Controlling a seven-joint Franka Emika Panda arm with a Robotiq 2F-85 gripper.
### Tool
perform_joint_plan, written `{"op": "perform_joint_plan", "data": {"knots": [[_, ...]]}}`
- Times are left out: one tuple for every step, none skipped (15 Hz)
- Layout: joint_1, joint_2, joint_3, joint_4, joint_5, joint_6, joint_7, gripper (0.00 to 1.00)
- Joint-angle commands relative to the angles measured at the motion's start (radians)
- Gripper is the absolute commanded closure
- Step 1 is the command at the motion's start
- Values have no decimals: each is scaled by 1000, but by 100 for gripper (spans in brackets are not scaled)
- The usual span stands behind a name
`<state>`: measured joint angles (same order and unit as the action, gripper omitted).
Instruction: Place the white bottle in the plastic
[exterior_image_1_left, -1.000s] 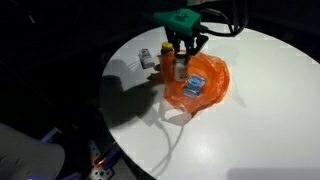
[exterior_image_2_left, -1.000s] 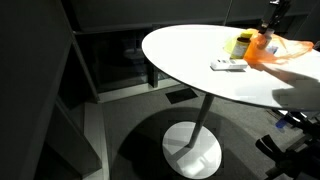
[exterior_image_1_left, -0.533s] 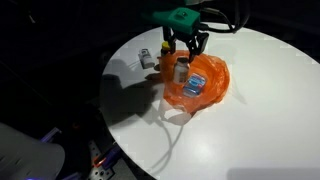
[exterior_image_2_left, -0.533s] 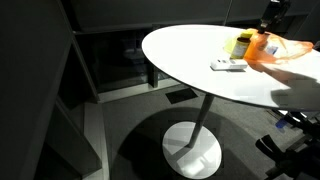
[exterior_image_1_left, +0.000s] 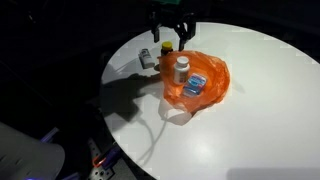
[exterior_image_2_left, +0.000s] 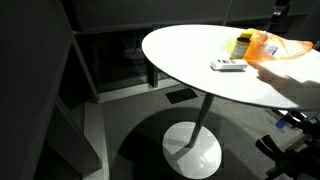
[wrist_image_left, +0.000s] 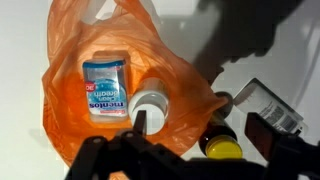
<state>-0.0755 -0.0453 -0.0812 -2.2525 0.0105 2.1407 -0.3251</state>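
One white bottle (exterior_image_1_left: 182, 68) stands upright within the open orange plastic bag (exterior_image_1_left: 207, 92), just beside a blue packet (exterior_image_1_left: 196, 84) lying in the same bag. The bottle is a small cylinder with a white cap and a pale body; the wrist view shows only its round top. It is judged light and rigid, with a smooth wall that may slip: grip across the body, below the cap. The bag film is soft and offers no support. The gripper (exterior_image_1_left: 172, 22) hangs above the table (exterior_image_1_left: 260, 110), jaws apart and empty.

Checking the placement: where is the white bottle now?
In the wrist view, the white bottle stands on the orange plastic bag, just right of the blue packet.
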Motion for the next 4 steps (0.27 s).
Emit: {"op": "perform_joint_plan", "data": {"knots": [[9, -76, 8, -16, -25, -73, 43, 0], [11, -86, 7, -17, -23, -84, 45, 0], [11, -45, 2, 0, -4, -58, 14, 0], [12, -55, 2, -1, -4, -68, 17, 0]]}}
